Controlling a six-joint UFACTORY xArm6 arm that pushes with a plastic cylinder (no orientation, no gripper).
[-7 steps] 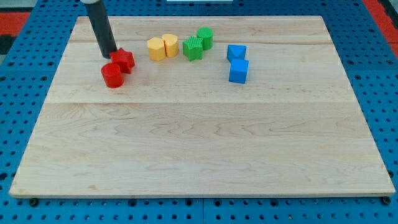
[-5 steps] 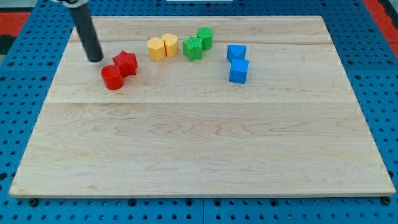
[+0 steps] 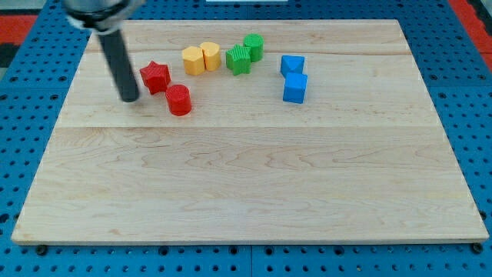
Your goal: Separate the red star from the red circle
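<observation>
The red star (image 3: 155,77) lies near the board's upper left. The red circle (image 3: 178,100) sits just below and to the right of it, with a narrow gap or bare contact between them; I cannot tell which. My tip (image 3: 129,98) rests on the board to the left of both, a little below the star's level and roughly level with the circle. The dark rod rises from it toward the view's top left.
Two yellow blocks (image 3: 200,58) sit side by side right of the star. Two green blocks (image 3: 244,53) follow them. Two blue blocks (image 3: 293,78) are stacked front to back further right. The wooden board (image 3: 246,177) lies on a blue pegboard.
The red circle has slid right, from the star's lower left to its lower right. My tip moved left, then down to the circle's former spot. The star barely shifted.
</observation>
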